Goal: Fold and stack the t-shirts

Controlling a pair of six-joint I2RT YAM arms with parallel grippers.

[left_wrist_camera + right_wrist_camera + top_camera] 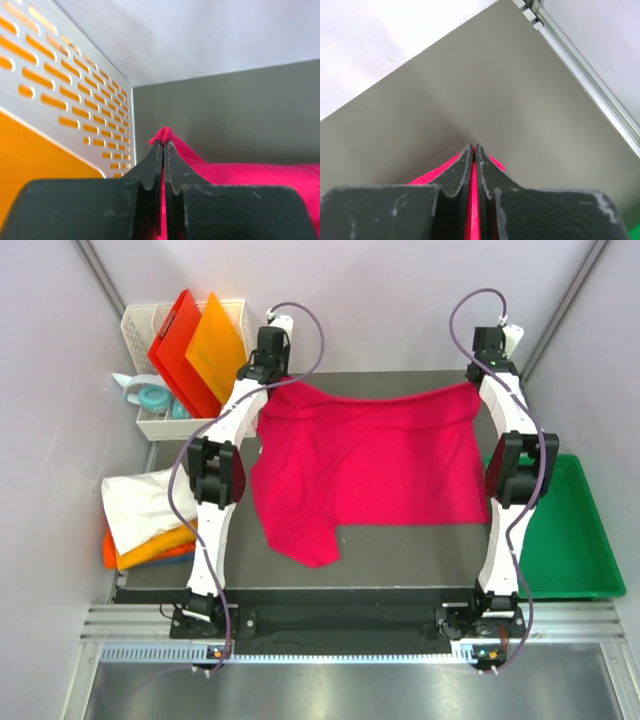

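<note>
The dark grey, matte, flat table point(400, 550) carries a large crimson-pink cloth t-shirt point(370, 465), which is spread open over its middle and far part. One short sleeve points toward the near left, and a strip of bare tabletop shows nearer than the t-shirt. Left of the t-shirt, at the table's left edge, a white folded cloth shirt point(140, 502) lies on orange folded cloth point(150, 552); whether this pile rests on the table or just beside it cannot be told
</note>
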